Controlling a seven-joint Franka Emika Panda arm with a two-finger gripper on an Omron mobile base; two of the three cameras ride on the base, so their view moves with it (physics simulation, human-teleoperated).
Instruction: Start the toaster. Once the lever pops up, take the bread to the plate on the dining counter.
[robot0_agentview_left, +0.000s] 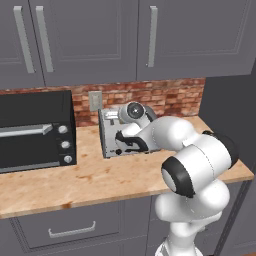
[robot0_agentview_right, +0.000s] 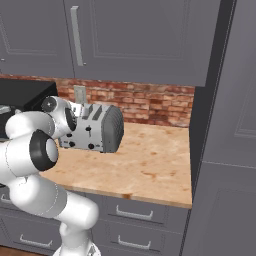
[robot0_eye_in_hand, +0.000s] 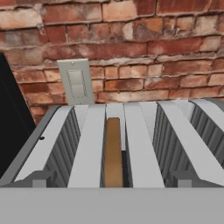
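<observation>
The boxy silver-grey four-slot toaster (robot0_eye_in_hand: 131, 144) sits directly below and ahead of the gripper, whose jaws are spread wide and hold nothing. The thin brown slice of bread (robot0_eye_in_hand: 113, 153) stands edge-up, sunk in the slot just under the hand. Judging by this, the task is at or near its beginning: the bread is not yet lifted out, and carrying it to the plate is left.
</observation>
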